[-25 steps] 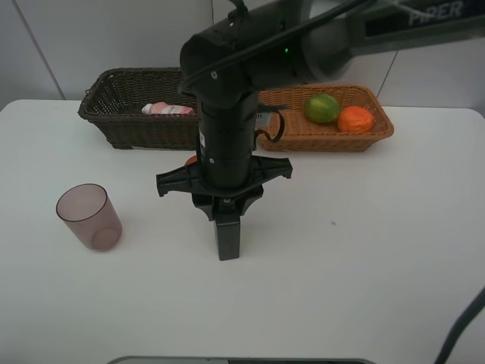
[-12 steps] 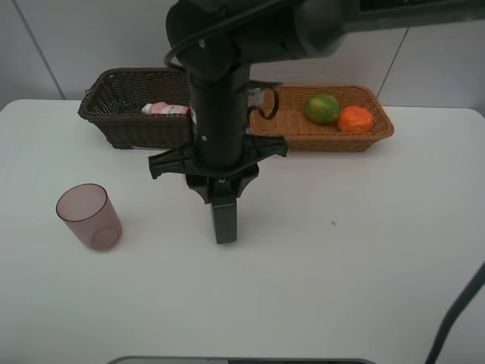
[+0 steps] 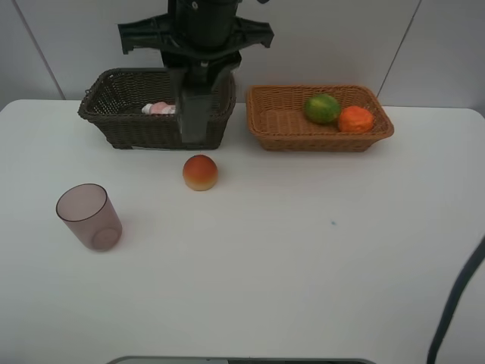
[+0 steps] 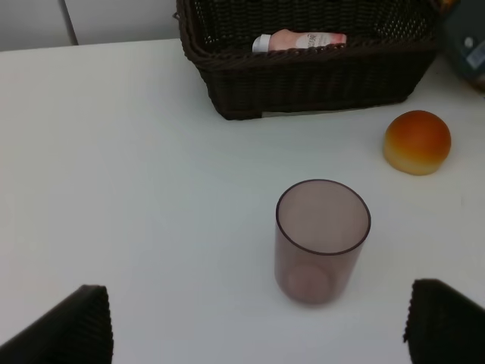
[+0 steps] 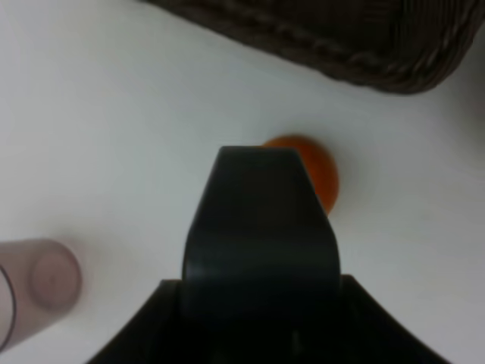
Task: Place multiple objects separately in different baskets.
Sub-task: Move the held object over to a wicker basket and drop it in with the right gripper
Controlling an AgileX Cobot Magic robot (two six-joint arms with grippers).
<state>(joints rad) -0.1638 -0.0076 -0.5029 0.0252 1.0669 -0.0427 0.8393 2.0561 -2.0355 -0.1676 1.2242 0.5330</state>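
Note:
My right gripper (image 3: 198, 76) is shut on the black rectangular bottle (image 3: 198, 121) and holds it upright, high in front of the dark brown basket (image 3: 114, 125). The bottle takes up the lower middle of the right wrist view (image 5: 261, 227). The pink white-capped bottle (image 3: 161, 108) lies in that basket. The green citrus (image 3: 322, 108) and the tangerine (image 3: 355, 119) lie in the light tan basket (image 3: 280, 129). The peach-like fruit (image 3: 200, 172) and the mauve cup (image 3: 89, 217) stand on the table. My left gripper (image 4: 261, 334) is open, well back from the cup (image 4: 322, 239).
The white table (image 3: 318, 265) ends at a pale wall right behind both baskets. A dark cable (image 3: 455, 303) hangs at the lower right. In the left wrist view the peach (image 4: 417, 142) sits between the cup and the dark basket (image 4: 318, 80).
My right gripper has risen and moved back from the table's middle towards the dark basket with the black bottle in it. The peach that the arm hid now shows.

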